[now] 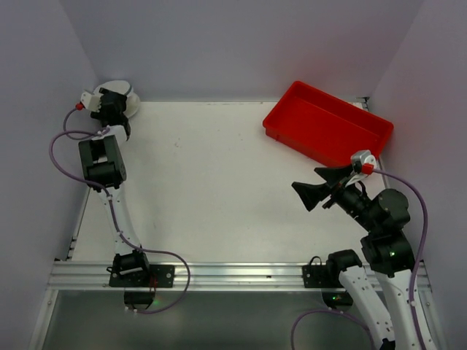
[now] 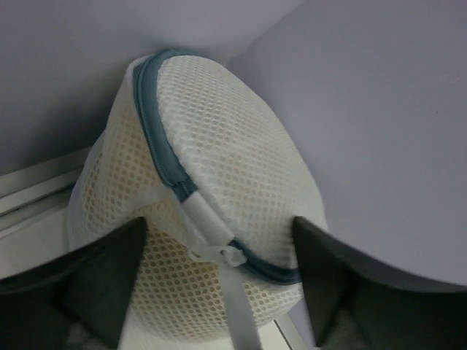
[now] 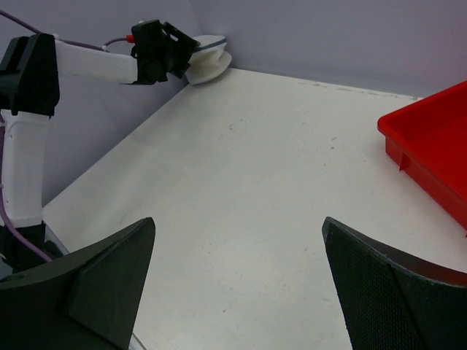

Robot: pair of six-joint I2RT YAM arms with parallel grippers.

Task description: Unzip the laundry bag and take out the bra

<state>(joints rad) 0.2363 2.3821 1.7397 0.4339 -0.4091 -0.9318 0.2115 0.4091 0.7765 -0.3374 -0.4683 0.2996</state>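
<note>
The bag (image 2: 241, 146) sits in the far left corner of the desk (image 1: 219, 197), pushed up against both walls and tipped so its zipper (image 2: 149, 124) arcs over the top towards the left wrist camera. Along the arc that shows, the zipper is closed. Its white pull (image 2: 219, 254) lies low on the near side, with a white ribbon hanging from it. The bra cannot be made out through the mesh.

The left gripper (image 2: 219, 233) has its jaws spread wide, one finger on each flank of the bag. Whether they press the mesh I cannot tell. The right gripper (image 3: 238, 220) hangs over the near right of the desk, jaws wide open and holding nothing, well apart from the bag and near the tray (image 1: 325, 127).

The step in hand looks like getting a grip for unzipping, which has not begun. The corner is a poor place for it, since the walls block one side and the right arm is far away. I would drag the bag out towards the middle first so both arms can reach it. Then one gripper should pin the mesh just behind the pull while the other pinches the pull or its ribbon, not the tape. The draw should follow the rim's curve, low and steady, because soft mesh will bunch and jam the slider if it is tugged straight.
</note>
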